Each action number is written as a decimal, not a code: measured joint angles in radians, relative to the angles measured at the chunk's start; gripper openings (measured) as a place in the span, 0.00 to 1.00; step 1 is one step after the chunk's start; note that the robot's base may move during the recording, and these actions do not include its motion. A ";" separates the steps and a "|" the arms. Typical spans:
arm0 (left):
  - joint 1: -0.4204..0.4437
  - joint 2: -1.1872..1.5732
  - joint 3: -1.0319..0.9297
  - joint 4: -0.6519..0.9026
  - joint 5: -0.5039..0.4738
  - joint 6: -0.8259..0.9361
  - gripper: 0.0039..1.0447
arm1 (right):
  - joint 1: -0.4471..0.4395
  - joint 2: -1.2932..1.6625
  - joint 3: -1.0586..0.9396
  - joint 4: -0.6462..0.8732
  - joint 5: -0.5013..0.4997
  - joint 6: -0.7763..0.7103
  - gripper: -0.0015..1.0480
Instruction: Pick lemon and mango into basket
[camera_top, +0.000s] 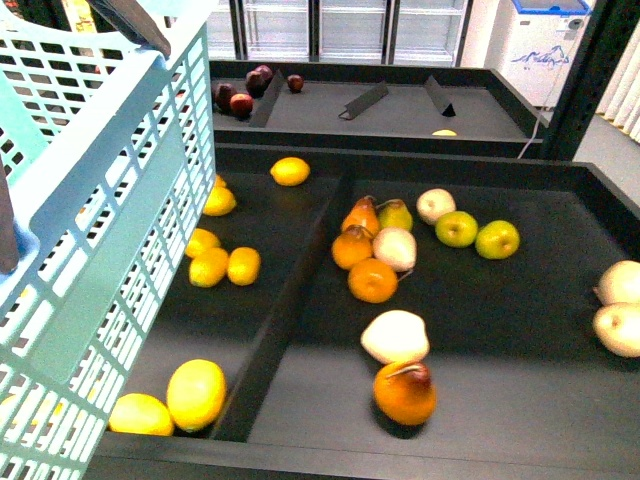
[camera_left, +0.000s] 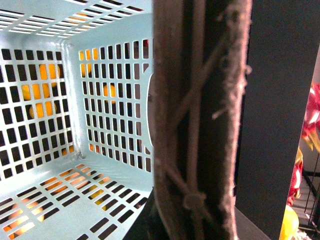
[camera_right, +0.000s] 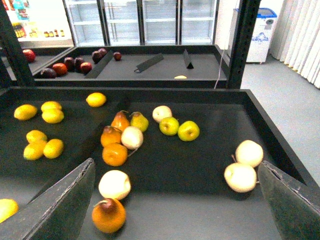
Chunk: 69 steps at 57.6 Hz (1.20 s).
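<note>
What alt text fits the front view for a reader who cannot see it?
A pale turquoise slotted basket fills the left edge beside a black divided tray: yellow fruits left, orange, pale and green fruits right.

2 grn apples (camera_top: 457, 229), orange pears (camera_top: 373, 280), red apples (camera_top: 241, 103) at back

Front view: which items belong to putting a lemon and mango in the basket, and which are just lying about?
Job: basket; lemons; large yellow fruit, probably the mango.
Lying about: orange fruits; green apples; white fruits; dark red apples.
</note>
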 joint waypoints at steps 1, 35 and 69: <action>0.000 0.000 0.000 0.000 -0.001 0.000 0.04 | 0.000 0.000 0.000 0.000 -0.001 0.000 0.92; 0.000 0.000 0.000 0.000 0.000 0.001 0.04 | 0.000 0.000 0.000 0.000 0.000 0.000 0.92; 0.001 0.000 0.000 0.000 -0.003 0.002 0.04 | 0.000 0.000 0.000 -0.001 0.000 0.000 0.92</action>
